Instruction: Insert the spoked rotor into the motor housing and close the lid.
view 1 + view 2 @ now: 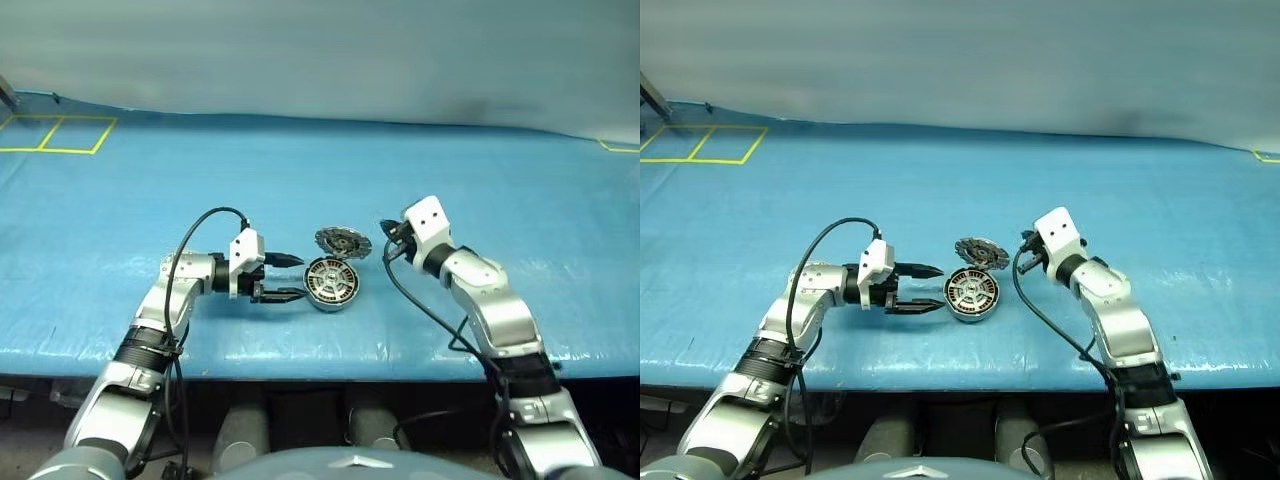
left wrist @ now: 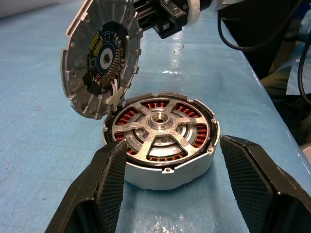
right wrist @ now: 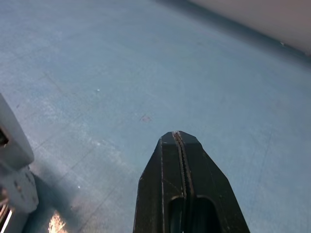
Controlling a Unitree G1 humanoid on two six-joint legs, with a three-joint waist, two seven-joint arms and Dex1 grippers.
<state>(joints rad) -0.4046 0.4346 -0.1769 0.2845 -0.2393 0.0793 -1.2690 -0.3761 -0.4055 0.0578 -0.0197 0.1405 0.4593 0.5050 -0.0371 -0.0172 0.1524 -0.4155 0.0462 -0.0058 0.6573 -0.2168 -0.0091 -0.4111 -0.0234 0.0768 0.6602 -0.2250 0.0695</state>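
Note:
The motor housing (image 2: 167, 172) rests on the blue table, and the spoked rotor (image 2: 159, 121) lies inside it over the copper windings. The lid (image 2: 99, 58) stands tilted up, joined at the housing's far edge, showing its dark inner face. My left gripper (image 1: 299, 278) is open beside the housing (image 1: 331, 283), one black finger (image 2: 109, 179) on each side of its near wall, with a gap at least on one side. My right gripper (image 1: 388, 240) is shut and empty, hovering just right of the lid (image 1: 343, 241); its closed fingertips (image 3: 179, 141) point over bare table.
The blue table cover (image 1: 300, 170) stretches wide behind and to both sides. Yellow tape squares (image 1: 60, 135) mark the far left corner. The table's front edge (image 1: 300, 368) runs close below both arms. Black cables loop off each wrist.

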